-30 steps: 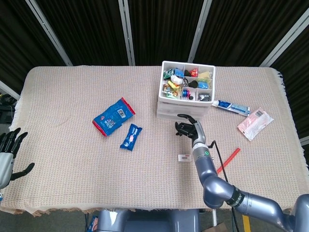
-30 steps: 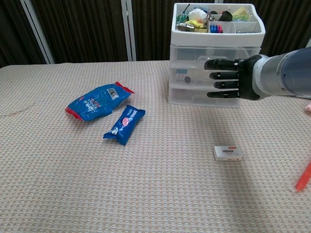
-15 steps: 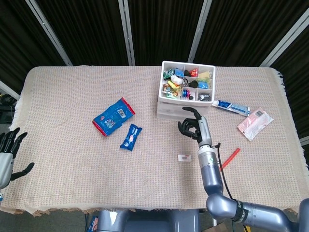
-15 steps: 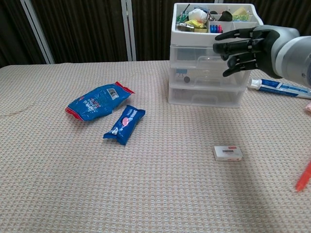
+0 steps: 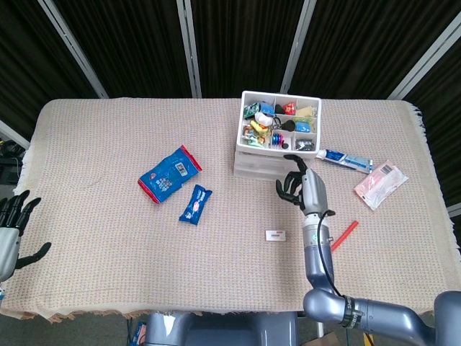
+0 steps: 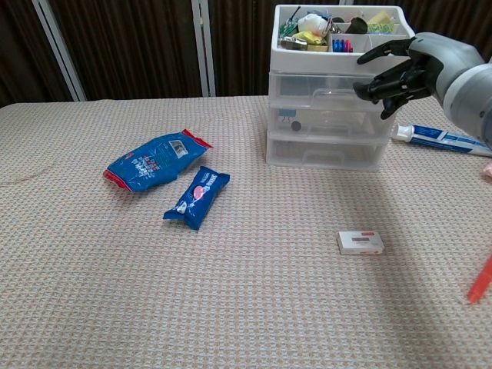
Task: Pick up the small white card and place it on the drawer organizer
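We see the small white card lying flat on the woven tablecloth, untouched, at about six o'clock from the drawer organizer and well apart from it. Our right hand hangs in the air at about one o'clock from the card, close to the organizer's front right corner; its fingers are loosely curled and apart, and it has hold of nothing. The organizer stands upright, its top tray filled with small colourful items, its clear drawers facing us.

At three o'clock from the organizer a toothpaste tube lies on the cloth, with a pink-and-white packet further out. A red stick lies at three o'clock from the card. Out at nine o'clock from the card sit a small blue wrapper and, beyond it, a larger blue snack bag. Our left hand shows at the table's left edge, fingers spread, empty.
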Available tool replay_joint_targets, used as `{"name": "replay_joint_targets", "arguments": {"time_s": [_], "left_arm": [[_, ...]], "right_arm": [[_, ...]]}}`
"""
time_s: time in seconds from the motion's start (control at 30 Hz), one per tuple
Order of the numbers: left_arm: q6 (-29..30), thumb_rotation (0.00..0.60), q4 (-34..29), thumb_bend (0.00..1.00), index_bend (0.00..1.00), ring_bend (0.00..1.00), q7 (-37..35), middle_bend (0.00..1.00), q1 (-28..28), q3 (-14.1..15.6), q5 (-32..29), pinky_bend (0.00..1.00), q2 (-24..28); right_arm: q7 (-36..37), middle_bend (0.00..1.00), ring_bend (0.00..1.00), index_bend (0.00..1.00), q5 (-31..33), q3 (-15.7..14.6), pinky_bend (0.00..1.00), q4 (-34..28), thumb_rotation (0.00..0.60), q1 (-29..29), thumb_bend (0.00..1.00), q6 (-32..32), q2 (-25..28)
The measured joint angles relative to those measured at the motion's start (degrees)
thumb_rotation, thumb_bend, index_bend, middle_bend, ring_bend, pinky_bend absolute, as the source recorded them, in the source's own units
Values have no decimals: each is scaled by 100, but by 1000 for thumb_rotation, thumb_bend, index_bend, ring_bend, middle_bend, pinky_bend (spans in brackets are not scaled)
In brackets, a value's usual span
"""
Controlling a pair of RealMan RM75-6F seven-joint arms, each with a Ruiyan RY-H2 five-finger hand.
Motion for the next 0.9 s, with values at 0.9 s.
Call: {"name": "replay_joint_targets", "arguments": {"time_s": [0.9], "left_arm": [[-23, 600, -17, 257, 109, 0, -13, 0, -6, -4, -12, 0, 19]], "right_arm": [[-824, 720, 708, 467, -646, -172, 508, 1010, 600, 82, 346, 156, -384]]}}
